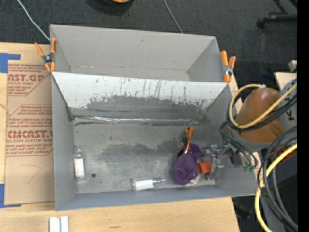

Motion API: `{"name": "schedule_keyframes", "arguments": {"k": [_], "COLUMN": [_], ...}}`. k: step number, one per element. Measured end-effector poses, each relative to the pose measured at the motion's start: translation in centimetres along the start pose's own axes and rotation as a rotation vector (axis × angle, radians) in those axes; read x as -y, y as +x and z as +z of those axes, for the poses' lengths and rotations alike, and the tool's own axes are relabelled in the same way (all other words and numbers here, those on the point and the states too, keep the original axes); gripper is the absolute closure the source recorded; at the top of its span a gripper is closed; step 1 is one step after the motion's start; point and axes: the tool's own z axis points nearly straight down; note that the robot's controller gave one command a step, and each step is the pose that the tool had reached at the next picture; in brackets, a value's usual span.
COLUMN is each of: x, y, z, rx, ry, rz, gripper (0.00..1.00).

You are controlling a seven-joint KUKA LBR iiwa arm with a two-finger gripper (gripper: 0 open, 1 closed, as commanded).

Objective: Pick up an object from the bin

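A: Bin?
B: Grey sheet metal, matt. Back wall streaked with dark scuffs. Floor rubbed, blotchy, worn dull.
A: Purple lump, right front corner?
B: Reads as cloth. Soft, crumpled, matt, no shine.
A: Clear tube by the front wall?
B: Transparent plastic, smooth, faint gloss, white inside. Small bottle at left is clear too; glass or plastic, cannot tell.
A: Arm's cover?
B: Orange-brown, smooth, glossy highlight on top. Cables looped round it have yellow and black jackets, smooth, slightly shiny.
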Motion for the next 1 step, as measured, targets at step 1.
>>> {"name": "schedule_keyframes", "arguments": {"k": [1], "x": [-0.05], "y": [0.11], "z": [-0.45], "rx": [-0.004], "ry": [-0.001], "rz": [0.0], "gripper": [1.0]}}
